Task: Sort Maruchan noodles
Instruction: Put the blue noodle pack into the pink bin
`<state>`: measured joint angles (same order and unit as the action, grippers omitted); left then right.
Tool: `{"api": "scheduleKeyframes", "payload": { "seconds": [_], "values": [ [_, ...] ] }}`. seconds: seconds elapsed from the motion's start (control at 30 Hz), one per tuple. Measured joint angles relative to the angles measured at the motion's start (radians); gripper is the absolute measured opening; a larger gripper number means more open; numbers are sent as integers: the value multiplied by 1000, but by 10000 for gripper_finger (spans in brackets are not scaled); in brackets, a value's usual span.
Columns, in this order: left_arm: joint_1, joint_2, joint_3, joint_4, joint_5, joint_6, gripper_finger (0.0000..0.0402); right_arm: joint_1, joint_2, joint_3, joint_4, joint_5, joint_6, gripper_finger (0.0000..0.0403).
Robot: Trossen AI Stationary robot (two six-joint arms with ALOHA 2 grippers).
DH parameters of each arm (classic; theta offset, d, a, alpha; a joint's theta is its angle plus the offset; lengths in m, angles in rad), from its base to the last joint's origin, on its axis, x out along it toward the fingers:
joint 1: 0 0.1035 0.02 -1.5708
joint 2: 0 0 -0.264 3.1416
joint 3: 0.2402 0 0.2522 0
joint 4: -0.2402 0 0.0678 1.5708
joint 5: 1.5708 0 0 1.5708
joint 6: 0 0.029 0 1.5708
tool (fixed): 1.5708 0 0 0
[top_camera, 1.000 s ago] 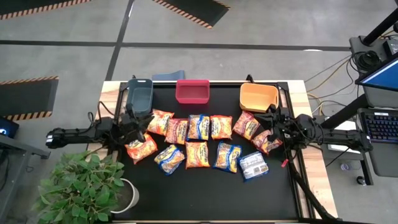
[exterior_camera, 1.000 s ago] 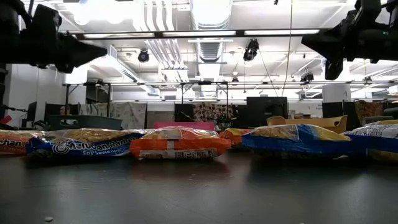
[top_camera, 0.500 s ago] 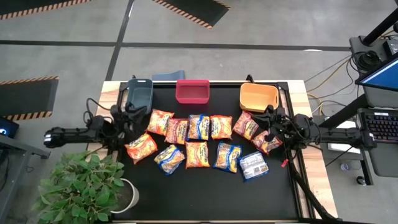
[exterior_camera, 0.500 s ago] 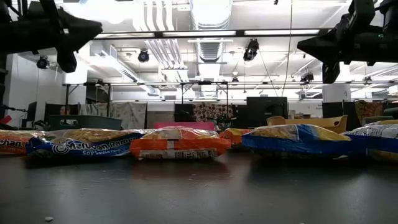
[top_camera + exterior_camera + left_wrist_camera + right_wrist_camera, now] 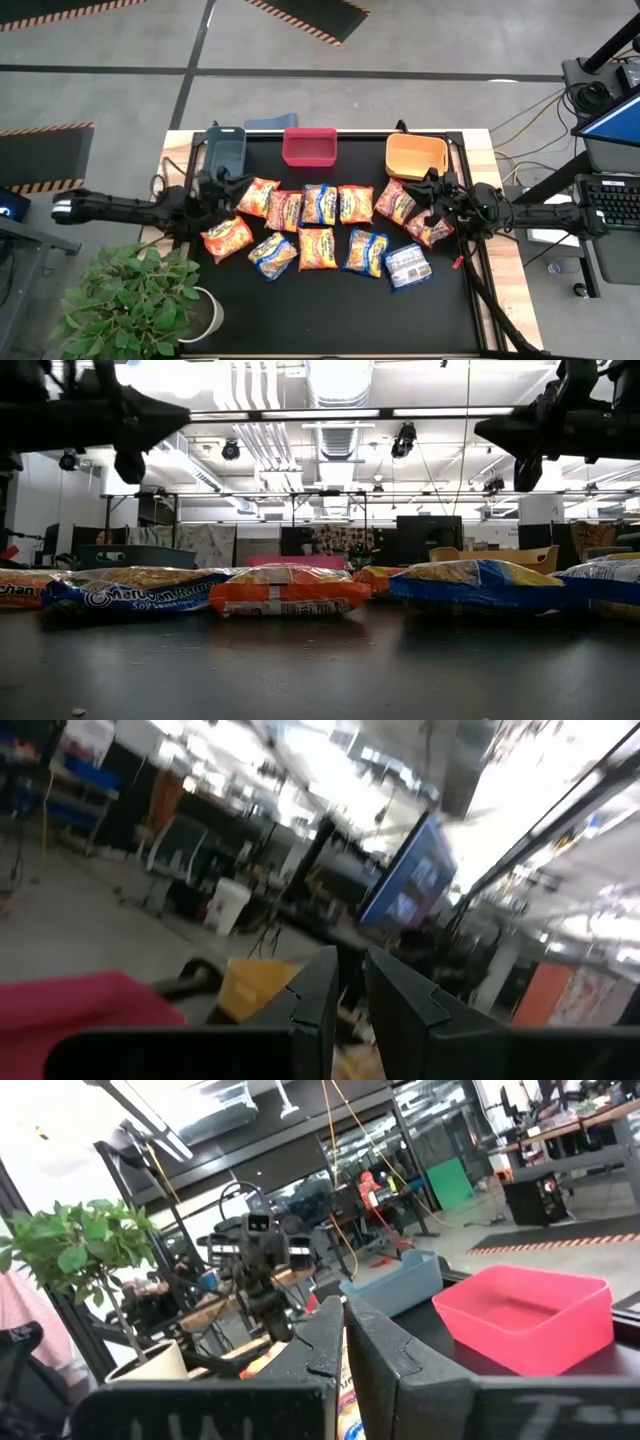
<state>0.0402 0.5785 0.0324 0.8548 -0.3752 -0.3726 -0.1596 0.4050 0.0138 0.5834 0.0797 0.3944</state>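
1. Black mat (image 5: 330, 300) covers the table top; Maruchan noodles (image 5: 316, 247) lie flat on it in two loose rows across the middle, approx a dozen pkts, none in any bin.
2. Back row, L to R in high view: orange pkt (image 5: 258, 195), red-orange pkt, blue-and-yellow pkt (image 5: 319, 203), orange pkt, two more orange ones near the right arm.
3. Front row: orange pkt (image 5: 227, 238) at left end, blue-and-yellow pkt, orange, blue-and-yellow, then silver-white and blue pkt (image 5: 407, 265) at right end.
4. Three bins at the far edge, well apart from each other: dark grey bin (image 5: 224, 150) at left, red bin (image 5: 310, 146) mid, orange bin (image 5: 415, 156) at right. All three look empty from above.
5. Left gripper (image 5: 217, 190) hangs above the mat btwn grey bin and the left-end pkts, clear of the noodles. Left wrist view shows its fingers (image 5: 318, 1000) nearly together w/ a thin gap, nothing btwn them.
6. Right gripper (image 5: 428, 198) hangs over the right-end pkts, just in front of the orange bin. Right wrist view shows fingers (image 5: 325, 1342) slightly apart w/ a narrow gap, no pkt gripped.
7. Low view: both arms are dark shapes up high, above the row of pkts, not touching any.
8. Potted plant (image 5: 135, 300) stands on the table's front-left corner.
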Motion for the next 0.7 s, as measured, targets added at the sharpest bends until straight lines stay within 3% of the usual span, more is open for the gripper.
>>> {"api": "scheduleKeyframes", "payload": {
  "seconds": [0.37,0.7],
  "values": [
    [-4,355,146,-15,100,10,39,0,39,88,-1,0,-84,9],
    [-5,588,220,-21,45,-3,39,-2,215,219,-5,5,-151,9]
  ]
}}
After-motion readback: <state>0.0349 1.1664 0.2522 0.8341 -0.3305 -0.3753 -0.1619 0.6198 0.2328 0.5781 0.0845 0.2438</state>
